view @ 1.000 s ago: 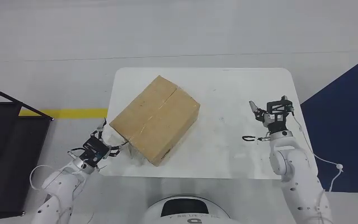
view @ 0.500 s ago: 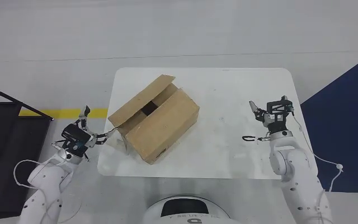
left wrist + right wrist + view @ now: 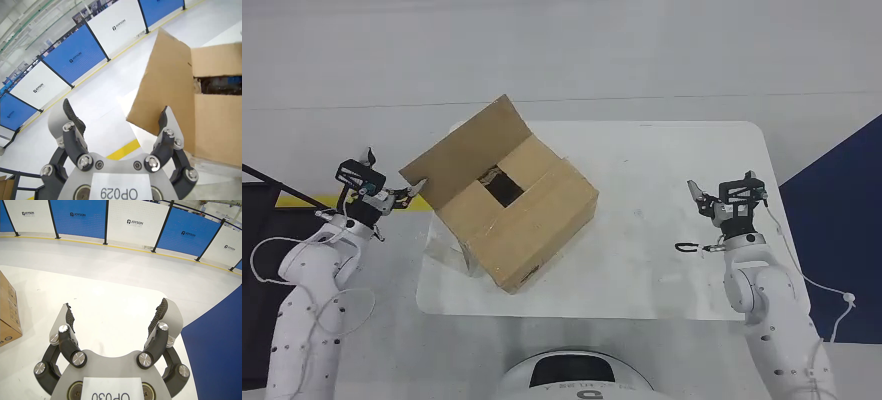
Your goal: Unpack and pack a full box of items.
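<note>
A brown cardboard box (image 3: 532,225) stands on the left half of the white table (image 3: 662,200). Its left top flap (image 3: 464,152) is raised and leans outward, and the dark gap (image 3: 504,183) shows packed contents I cannot make out. The other top flap (image 3: 542,205) lies flat. My left gripper (image 3: 394,172) is off the table's left edge, open, with the flap's lower corner (image 3: 143,121) against one finger (image 3: 164,118). My right gripper (image 3: 727,190) hovers open and empty over the table's right side; in the right wrist view (image 3: 115,313) a box corner (image 3: 9,313) shows.
A black rack (image 3: 272,260) stands on the floor left of the table, beside a yellow floor line (image 3: 312,201). A blue surface (image 3: 842,200) borders the table's right edge. Bare tabletop (image 3: 113,291) lies between the box and the right gripper.
My left gripper swung from the box's near left corner outward and away from me, lifting the left flap from flat to raised. The box shifted slightly. The right arm stayed still.
</note>
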{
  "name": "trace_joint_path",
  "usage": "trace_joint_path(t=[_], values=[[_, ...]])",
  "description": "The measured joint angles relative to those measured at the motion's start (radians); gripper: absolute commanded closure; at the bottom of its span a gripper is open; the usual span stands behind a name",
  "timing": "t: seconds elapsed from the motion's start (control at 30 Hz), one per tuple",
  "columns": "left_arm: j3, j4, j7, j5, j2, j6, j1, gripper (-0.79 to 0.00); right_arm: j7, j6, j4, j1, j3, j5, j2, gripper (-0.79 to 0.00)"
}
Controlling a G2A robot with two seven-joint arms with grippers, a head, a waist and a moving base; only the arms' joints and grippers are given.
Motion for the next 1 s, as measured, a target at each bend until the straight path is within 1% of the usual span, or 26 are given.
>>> trace_joint_path(t=[0.13, 0.27, 0.33, 0.4, 0.5, 0.57, 0.6, 0.73, 0.8, 0.87, 1.0], values=[[0.020, 0.095, 0.020, 0.097, 0.011, -0.052, -0.041, -0.785, 0.000, 0.000, 0.000, 0.000, 0.000, 0.000, 0.000, -0.785], [0.027, 0.174, 0.075, 0.183, 0.023, -0.058, -0.071, -0.785, 0.000, 0.000, 0.000, 0.000, 0.000, 0.000, 0.000, -0.785], [0.018, 0.194, 0.110, 0.200, 0.029, -0.078, -0.078, -0.785, 0.000, 0.000, 0.000, 0.000, 0.000, 0.000, 0.000, -0.785], [-0.002, 0.210, 0.147, 0.195, 0.038, -0.125, -0.088, -0.785, 0.000, 0.000, 0.000, 0.000, 0.000, 0.000, 0.000, -0.785], [-0.040, 0.212, 0.178, 0.149, 0.049, -0.216, -0.110, -0.785, 0.000, 0.000, 0.000, 0.000, 0.000, 0.000, 0.000, -0.785], [-0.069, 0.209, 0.166, 0.100, 0.055, -0.263, -0.134, -0.785, 0.000, 0.000, 0.000, 0.000, 0.000, 0.000, 0.000, -0.785], [-0.079, 0.207, 0.154, 0.078, 0.057, -0.272, -0.147, -0.785, 0.000, 0.000, 0.000, 0.000, 0.000, 0.000, 0.000, -0.785], [-0.102, 0.186, 0.074, -0.017, 0.057, -0.243, -0.200, -0.785, 0.000, 0.000, 0.000, 0.000, 0.000, 0.000, 0.000, -0.785], [-0.111, 0.153, 0.027, -0.079, 0.056, -0.233, -0.215, -0.785, 0.000, 0.000, 0.000, 0.000, 0.000, 0.000, 0.000, -0.785], [-0.119, 0.119, 0.015, -0.101, 0.057, -0.232, -0.214, -0.785, 0.000, 0.000, 0.000, 0.000, 0.000, 0.000, 0.000, -0.785], [-0.119, 0.124, 0.017, -0.099, 0.057, -0.232, -0.213, -0.785, 0.000, 0.000, 0.000, 0.000, 0.000, 0.000, 0.000, -0.785]])
